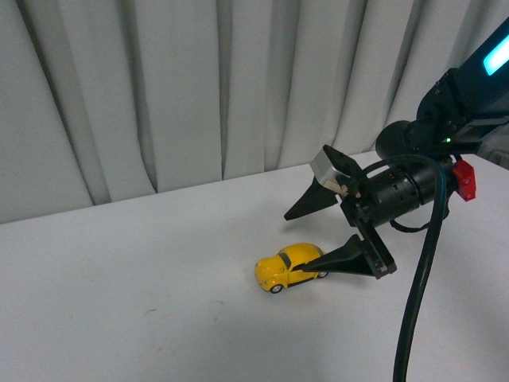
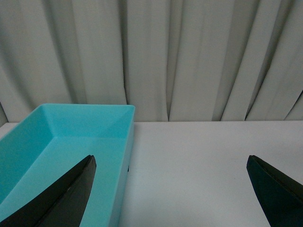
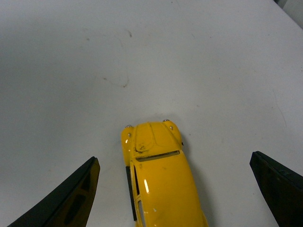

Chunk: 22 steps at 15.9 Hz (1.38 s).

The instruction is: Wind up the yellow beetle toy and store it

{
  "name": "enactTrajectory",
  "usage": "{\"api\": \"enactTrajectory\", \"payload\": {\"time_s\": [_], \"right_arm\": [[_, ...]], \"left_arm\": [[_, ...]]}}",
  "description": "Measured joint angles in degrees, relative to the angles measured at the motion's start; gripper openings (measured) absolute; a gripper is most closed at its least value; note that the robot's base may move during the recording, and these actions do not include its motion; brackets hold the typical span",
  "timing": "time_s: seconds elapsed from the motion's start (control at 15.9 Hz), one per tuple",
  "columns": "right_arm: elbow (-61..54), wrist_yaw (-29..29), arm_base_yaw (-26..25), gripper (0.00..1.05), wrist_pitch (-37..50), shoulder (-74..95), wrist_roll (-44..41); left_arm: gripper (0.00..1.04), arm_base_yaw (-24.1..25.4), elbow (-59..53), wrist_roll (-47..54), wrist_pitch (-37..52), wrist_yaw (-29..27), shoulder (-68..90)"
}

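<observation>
R gripper (image 1: 296, 243), jaws wide, straddles yellow beetle toy (image 1: 286, 263) on table (image 1: 143, 270).

A pale grey curtain (image 1: 199, 87) hung in deep vertical folds across the whole back, from 9 o'clock over 12 to 3. Beneath it lay a plain white table (image 1: 119, 318), its far edge climbing toward 2 o'clock. The light was soft and even. Faint dark scuffs (image 3: 124, 84) marked the tabletop in the right wrist view.
</observation>
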Motion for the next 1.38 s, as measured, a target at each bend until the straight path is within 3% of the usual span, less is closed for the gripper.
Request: {"api": "enactTrajectory", "payload": {"time_s": [1.01, 1.32, 1.38], "right_arm": [[5.5, 3.5, 3.1, 0.98, -2.8, 6.1, 1.6], [5.4, 4.1, 3.0, 0.46, -2.4, 6.1, 0.9], [5.4, 4.2, 3.0, 0.41, -3.0, 6.1, 0.3]], "left_arm": [[0.98, 0.0, 0.0, 0.0, 0.0, 0.0, 0.0], [0.98, 0.0, 0.0, 0.0, 0.0, 0.0, 0.0], [0.98, 0.0, 0.0, 0.0, 0.0, 0.0, 0.0]]}}
